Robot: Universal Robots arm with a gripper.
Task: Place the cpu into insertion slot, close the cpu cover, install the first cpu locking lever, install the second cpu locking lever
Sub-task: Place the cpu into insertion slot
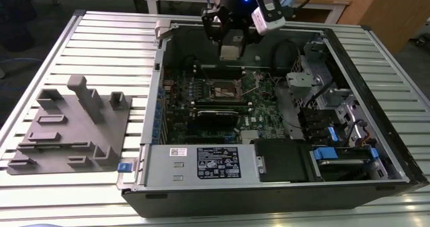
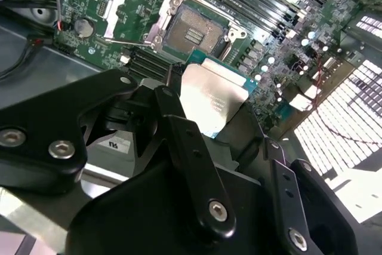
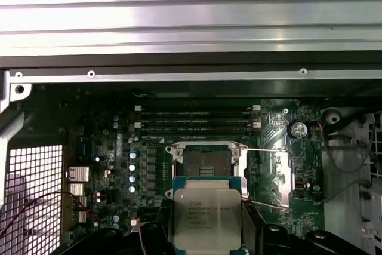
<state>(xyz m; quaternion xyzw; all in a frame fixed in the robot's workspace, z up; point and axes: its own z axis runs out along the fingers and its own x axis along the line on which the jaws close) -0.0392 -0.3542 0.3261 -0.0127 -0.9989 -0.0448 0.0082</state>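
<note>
Holding: jaws closed on the cpu [image 3: 207,219], which is gripped by its edges with its silvery metal top showing in both wrist views.
Position: the cpu hangs in the air above the green motherboard [image 3: 113,147], clear of the insertion slot [image 3: 206,162].
Insertion slot: bare, its dark centre exposed.
Cpu cover: swung up and open [image 3: 276,177], standing beside the slot.
Arm: over the far side of the computer case [image 1: 154,111] in the exterior view.
Case: lying on its side, panel off, with the power supply [image 1: 201,161] at the near edge.
Desk: slatted aluminium [image 1: 80,41], carrying the case and a grey moulded fixture [image 1: 70,126] on the exterior view's left.
Room: wooden furniture [image 1: 383,10] behind the desk, dark floor.
</note>
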